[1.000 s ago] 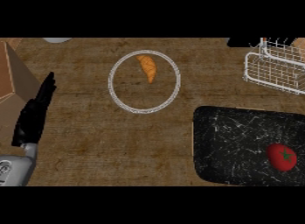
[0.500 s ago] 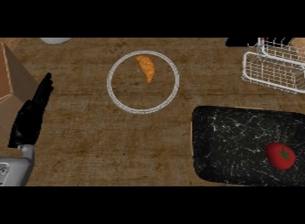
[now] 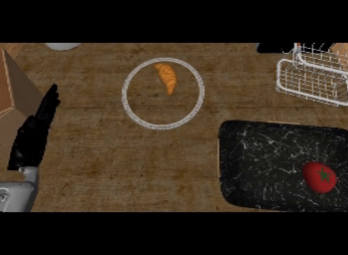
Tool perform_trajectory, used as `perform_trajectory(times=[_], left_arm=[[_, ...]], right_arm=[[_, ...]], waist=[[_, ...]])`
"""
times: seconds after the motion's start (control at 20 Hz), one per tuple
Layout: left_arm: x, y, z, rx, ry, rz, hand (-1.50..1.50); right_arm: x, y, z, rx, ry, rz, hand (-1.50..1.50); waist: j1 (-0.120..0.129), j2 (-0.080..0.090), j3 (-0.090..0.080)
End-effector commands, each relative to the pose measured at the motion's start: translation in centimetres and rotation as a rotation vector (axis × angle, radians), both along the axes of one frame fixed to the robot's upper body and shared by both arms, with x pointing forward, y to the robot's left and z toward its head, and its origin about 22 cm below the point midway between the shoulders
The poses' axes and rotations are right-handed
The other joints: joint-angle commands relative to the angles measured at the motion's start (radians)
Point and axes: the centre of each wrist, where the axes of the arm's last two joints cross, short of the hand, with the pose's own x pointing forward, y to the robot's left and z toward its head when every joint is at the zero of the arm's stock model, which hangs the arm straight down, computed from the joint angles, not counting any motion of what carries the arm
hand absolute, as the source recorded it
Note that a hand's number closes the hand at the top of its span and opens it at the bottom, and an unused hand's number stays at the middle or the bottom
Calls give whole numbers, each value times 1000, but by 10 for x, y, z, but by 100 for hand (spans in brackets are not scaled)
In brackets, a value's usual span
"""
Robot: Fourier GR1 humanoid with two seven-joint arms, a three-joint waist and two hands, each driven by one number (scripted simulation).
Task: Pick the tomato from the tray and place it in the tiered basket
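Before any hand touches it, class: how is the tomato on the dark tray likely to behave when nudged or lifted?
The tomato looks round and smooth, so a nudge would probably set it rolling across the flat black tray. Its glossy skin suggests that it could slip between fingers. It looks small, so it is probably light, but soft enough to bruise if squeezed.

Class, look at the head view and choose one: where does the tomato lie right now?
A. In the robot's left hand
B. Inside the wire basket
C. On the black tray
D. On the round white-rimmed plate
C. The tomato lies on the black tray, toward its right side; the plate holds an orange item.
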Motion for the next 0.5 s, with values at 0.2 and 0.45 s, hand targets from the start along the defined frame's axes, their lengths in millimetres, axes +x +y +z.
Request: perform_trajectory(times=[0.2,0.45], left_arm=[[0,2,0,7,3,2,0],[-20,9,-7,-4,6,-12,0]], right_arm=[[-11,25,-21,-30,-11,-2,-150],[4,30,-29,-42,30,-11,-150]], waist=[[-1,0,0],[6,0,0]])
